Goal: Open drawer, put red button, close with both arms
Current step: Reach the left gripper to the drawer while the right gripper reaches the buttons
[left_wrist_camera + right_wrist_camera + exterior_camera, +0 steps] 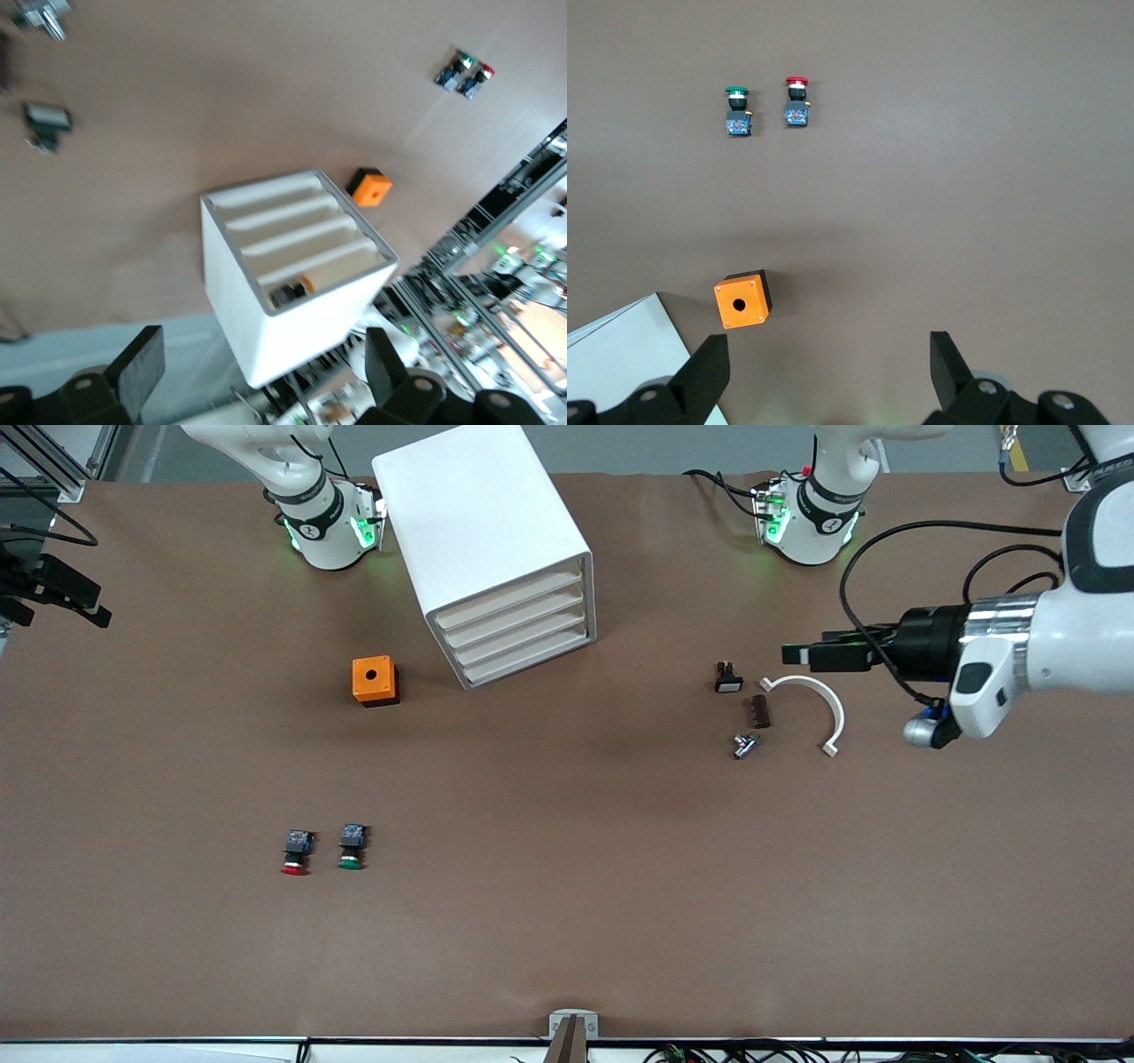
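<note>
The red button point(294, 853) lies on the brown table, nearer the front camera than the white drawer cabinet point(496, 549). It also shows in the right wrist view point(796, 100) and the left wrist view point(479, 80). The cabinet's several compartments point(521, 636) all look open at the front. My left gripper point(793, 655) is open and empty. It hangs tilted over the table toward the left arm's end and points at the cabinet point(266, 328). My right gripper point(828, 376) is open and empty, high over the table beside the orange box. It shows at the left edge of the front view.
A green-capped button point(352, 847) lies beside the red one. An orange box with a hole point(375, 680) sits beside the cabinet. Below the left gripper lie a white-capped switch point(727, 679), a brown block point(760, 711), a metal part point(745, 745) and a white curved piece point(834, 701).
</note>
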